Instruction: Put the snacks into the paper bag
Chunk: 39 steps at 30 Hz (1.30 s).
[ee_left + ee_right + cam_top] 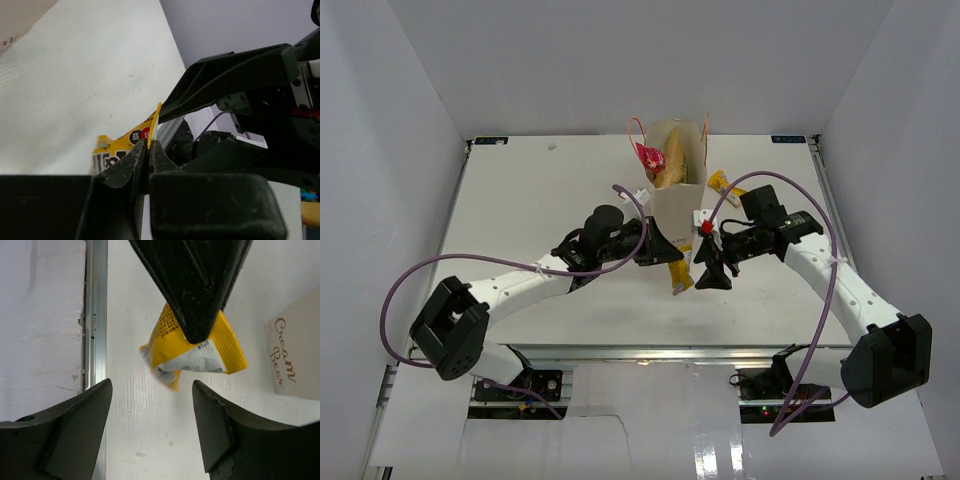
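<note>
The cream paper bag (678, 200) stands upright at the table's middle back, with a tan-gold chip bag (672, 160) and a red packet (648, 153) sticking out of its top. My left gripper (670, 257) is shut on a yellow packet (678, 274) just in front of the bag; the pinch shows in the left wrist view (149, 145) on the packet (120, 149). My right gripper (712, 276) is open and empty, close beside it. In the right wrist view (152, 395) the packet (195, 347) hangs ahead and the bag's printed front (295, 360) is at the right.
Another yellow packet (720, 182) lies on the table behind the bag's right side. White walls enclose the table on three sides. A metal rail (95, 310) runs along the table edge in the right wrist view.
</note>
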Motion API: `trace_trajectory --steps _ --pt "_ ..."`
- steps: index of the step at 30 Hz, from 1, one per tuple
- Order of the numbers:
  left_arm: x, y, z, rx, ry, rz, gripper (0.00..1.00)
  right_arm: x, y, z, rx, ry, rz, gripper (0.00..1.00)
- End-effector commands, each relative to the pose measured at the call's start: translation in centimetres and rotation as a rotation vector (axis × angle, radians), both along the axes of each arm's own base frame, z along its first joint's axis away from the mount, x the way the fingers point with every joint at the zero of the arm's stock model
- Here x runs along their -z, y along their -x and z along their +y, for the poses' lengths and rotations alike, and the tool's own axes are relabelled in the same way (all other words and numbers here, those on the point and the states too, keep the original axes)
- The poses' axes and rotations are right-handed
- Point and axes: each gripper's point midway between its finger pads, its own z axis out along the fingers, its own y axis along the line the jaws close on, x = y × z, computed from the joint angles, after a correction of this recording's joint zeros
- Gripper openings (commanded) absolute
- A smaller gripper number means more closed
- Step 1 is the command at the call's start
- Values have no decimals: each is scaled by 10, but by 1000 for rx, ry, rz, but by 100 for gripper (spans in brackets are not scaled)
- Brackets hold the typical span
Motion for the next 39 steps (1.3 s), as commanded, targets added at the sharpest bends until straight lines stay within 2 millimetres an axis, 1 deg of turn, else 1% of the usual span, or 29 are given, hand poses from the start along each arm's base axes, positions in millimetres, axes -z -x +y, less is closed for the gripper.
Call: trace_trajectory --steps 1,2,3,4,5,6,7,8,9,11,12,13,15,17,18,19,21,22,25,26,28,29,32,33,35,36,37,38,39 --pt "-40 -8 11 -18 -87 -138 0 -34 -17 1 34 -27 -120 74" --pt "-41 -13 18 -26 -149 -192 0 -39 -21 -3 52 -25 -137 77" --pt "-60 -24 26 -79 -186 -227 0 -47 -25 -6 68 -30 -169 79" --pt "-70 -32 32 -104 -205 -264 0 -57 -31 -9 86 -33 -207 83" --pt "-80 -39 37 -113 -230 -317 0 -64 -39 -17 120 -35 -232 84" --pt "-108 -49 45 -149 -224 -361 0 -70 -43 -21 139 -41 -251 84" --pt "-120 -56 49 -165 -226 -392 0 -79 -48 -25 154 -50 -276 84" --pt "-131 -61 52 -170 -235 -430 0 -83 -56 -36 196 -50 -287 84" --pt "-158 -71 55 -193 -205 -476 0 -86 -59 -40 211 -58 -291 84" --pt "-183 -85 59 -224 -184 -529 0 -87 -70 -56 272 -62 -290 84" --pt "-210 -89 60 -240 -147 -572 0 -87 -72 -60 287 -70 -282 84" --pt "-211 -99 55 -236 -145 -576 0 -85 -77 -70 326 -67 -273 84" --pt "-224 -117 55 -266 -129 -601 0 -82 -84 -78 362 -66 -259 84" --pt "-233 -141 52 -298 -113 -614 0 -78 -91 -88 417 -63 -223 84" --pt "-235 -149 50 -306 -99 -608 0 -78 -94 -89 429 -62 -226 84" --pt "-233 -166 43 -318 -97 -602 0 -76 -100 -98 470 -57 -220 84" --pt "-233 -184 38 -335 -85 -591 0 -74 -107 -101 515 -56 -210 84" --pt "-232 -198 29 -333 -78 -591 0 -73 -109 -103 528 -54 -209 84" --pt "-229 -218 20 -345 -77 -587 0 -67 -115 -107 573 -49 -203 84" --pt "-222 -230 16 -365 -89 -582 0 -65 -117 -109 584 -46 -200 84" --pt "-215 -240 17 -395 -104 -578 0 -63 -123 -112 619 -42 -194 84" --pt "-204 -246 15 -400 -120 -571 0 -62 -126 -113 633 -43 -195 84" --pt "-193 -251 8 -383 -115 -554 0 -57 -139 -118 692 -49 -179 84" --pt "-182 -253 2 -358 -114 -534 0 -51 -143 -121 720 -39 -169 84" --pt "-176 -253 -4 -335 -101 -514 0 -44 -157 -124 774 -47 -143 83" --pt "-172 -253 -7 -320 -96 -505 8 -40 -163 -127 805 -40 -133 83" --pt "-171 -253 -8 -316 -94 -501 14 -27 -171 -128 840 -38 -72 83" --pt "-169 -253 -9 -315 -92 -494 20 -26 -184 -134 892 -35 -80 83" --pt "-170 -253 -10 -312 -89 -494 37 -20 -191 -134 910 -34 -53 83"
